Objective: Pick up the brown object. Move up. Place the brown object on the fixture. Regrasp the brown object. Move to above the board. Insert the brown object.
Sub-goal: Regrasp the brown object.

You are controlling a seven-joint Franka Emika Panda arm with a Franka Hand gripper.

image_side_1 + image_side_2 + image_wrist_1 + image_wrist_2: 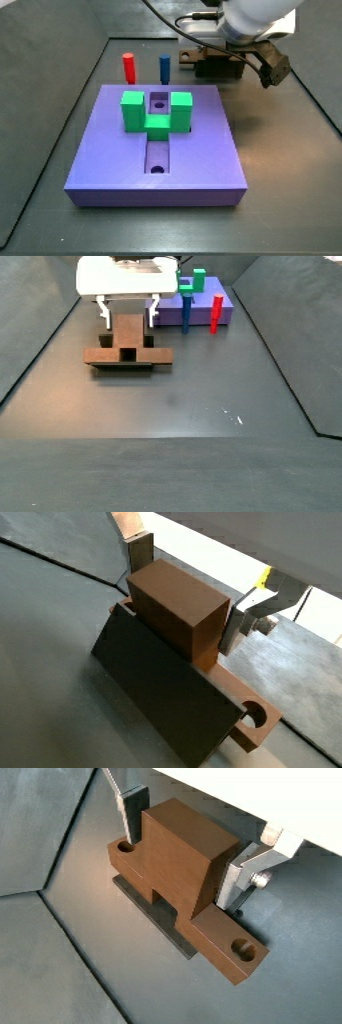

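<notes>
Hand straddles the brown object on the fixture, fingers wide (apparently between grasps), upper frame.

The claw stood over the brown object, its fingers spread wide to either side of the raised middle block with a little room left on each flank. The brown piece rested against the fixture, which closed off that side. Near it rose the blue peg and red peg, and behind them the board with its green block. The floor toward the camera in a side view lay open.
</notes>
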